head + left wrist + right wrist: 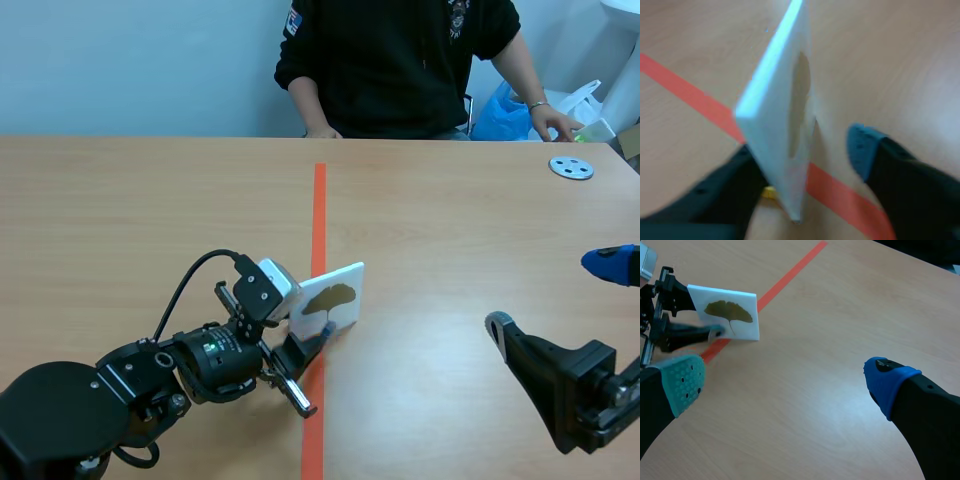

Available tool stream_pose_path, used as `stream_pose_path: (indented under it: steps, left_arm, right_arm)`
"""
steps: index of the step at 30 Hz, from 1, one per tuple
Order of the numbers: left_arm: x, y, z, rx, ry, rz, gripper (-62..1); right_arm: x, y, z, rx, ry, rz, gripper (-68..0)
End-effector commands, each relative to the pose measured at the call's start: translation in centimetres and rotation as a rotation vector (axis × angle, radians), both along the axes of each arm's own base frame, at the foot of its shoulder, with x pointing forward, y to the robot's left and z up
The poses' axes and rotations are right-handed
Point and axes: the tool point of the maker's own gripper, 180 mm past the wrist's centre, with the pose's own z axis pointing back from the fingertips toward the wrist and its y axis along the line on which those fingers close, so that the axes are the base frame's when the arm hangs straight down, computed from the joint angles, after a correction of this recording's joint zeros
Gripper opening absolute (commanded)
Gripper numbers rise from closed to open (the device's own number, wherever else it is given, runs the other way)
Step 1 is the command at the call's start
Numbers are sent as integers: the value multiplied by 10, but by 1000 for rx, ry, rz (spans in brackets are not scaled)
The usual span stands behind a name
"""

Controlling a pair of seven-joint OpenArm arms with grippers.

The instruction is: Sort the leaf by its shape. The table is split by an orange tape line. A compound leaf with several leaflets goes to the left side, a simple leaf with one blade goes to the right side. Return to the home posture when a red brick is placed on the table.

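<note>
Treat the sort as not yet complete: the white card [346, 280] bearing a single fan-shaped leaf [330, 297] stands tilted on its lower edge astride the orange tape line [319, 220], with most of its face over the right side. Judge the leaf as a simple, one-blade type, so what remains is to lay the card on the right side, fully clear of the line. The left gripper [308, 372] has its fingers apart around the card: one finger touches its back, while the blue pad [862, 147] stands clear of its face. The right gripper [785, 380] hangs spread wide and empty over the right side. The cue for returning home is not in view. Open table [150, 220] runs right of the line; a perforated metal disc [571, 168] and a person's hand [555, 122] sit well apart, near the far edge
</note>
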Motion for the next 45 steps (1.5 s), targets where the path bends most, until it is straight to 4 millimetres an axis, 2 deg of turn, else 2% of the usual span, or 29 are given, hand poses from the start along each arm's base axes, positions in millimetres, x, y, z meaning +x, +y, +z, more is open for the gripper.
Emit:
stream_pose_path:
  steps: [1,3,12,19,24,28,33,39,45]
  left_arm:
    - [12,-3,17,-45,-39,20,-514]
    - [12,-3,17,-47,-38,22,-539]
    - [18,-1,26,-132,-16,71,-556]
    - [35,0,59,-220,-35,133,-556]
    - [60,16,87,-264,-45,230,-556]
    - [83,53,102,-294,-61,369,-553]
    - [101,115,107,-246,-111,534,-553]
    - [107,183,107,-157,-146,643,-554]
    - [102,240,91,-94,-136,761,-554]
  right_arm:
    - [5,3,12,16,-44,5,4]
    - [5,3,12,16,-44,5,4]
    - [5,3,12,16,-44,5,4]
    - [5,3,12,16,-44,5,4]
    - [5,3,12,16,-44,5,4]
    - [5,3,12,17,-44,5,4]
    - [5,3,12,17,-44,5,4]
    - [5,3,12,17,-44,5,4]
    - [5,3,12,18,-44,3,4]
